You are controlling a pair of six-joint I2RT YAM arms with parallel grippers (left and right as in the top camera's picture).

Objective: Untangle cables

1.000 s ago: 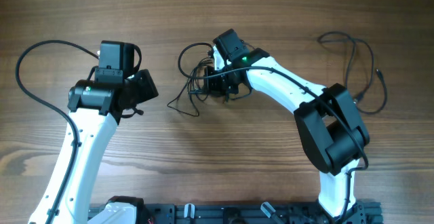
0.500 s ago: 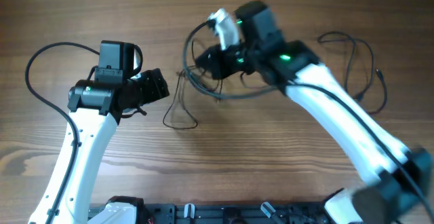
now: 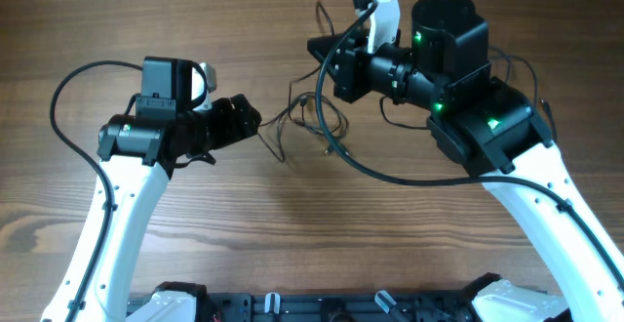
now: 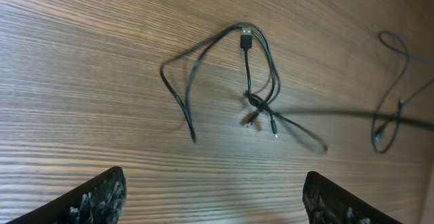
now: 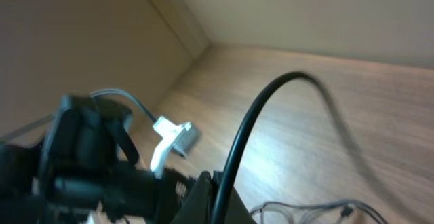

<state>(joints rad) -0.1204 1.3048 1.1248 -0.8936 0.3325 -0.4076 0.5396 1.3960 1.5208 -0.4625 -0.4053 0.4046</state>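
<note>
At centre of the overhead frame, the cables point(image 3: 312, 119) lie on the table point(image 3: 292, 244) as a loose tangle, between the two arms. A separate cord point(image 4: 397, 108) lies well apart, at the right edge of the left wrist view.

Left gripper point(image 3: 249, 122): jaws wide apart and holding nothing, just left of the tangle. In its own view the fingers sit at the two bottom corners with the tangle above them.

Right gripper point(image 3: 330, 63): high above the table at upper centre. Its view is blurred and crossed by the cord held in its fingers. It is closed and holds a cord.

Orientation, left wrist view: the tangle's long axis runs top to bottom. The USB plug point(image 4: 246, 39) sits at the top end, lengthwise along that axis. The knot point(image 4: 256, 103) lies below it, with two small connector ends just beneath. One free strand point(image 4: 178, 96) arcs out to the left and ends lower left.

Judgement: the step in hand is a right-side pull. Lift the held cord alone, well clear of the knot. Draw it up out of the tangle. Keep the thick arm cable out of the jaws.
</note>
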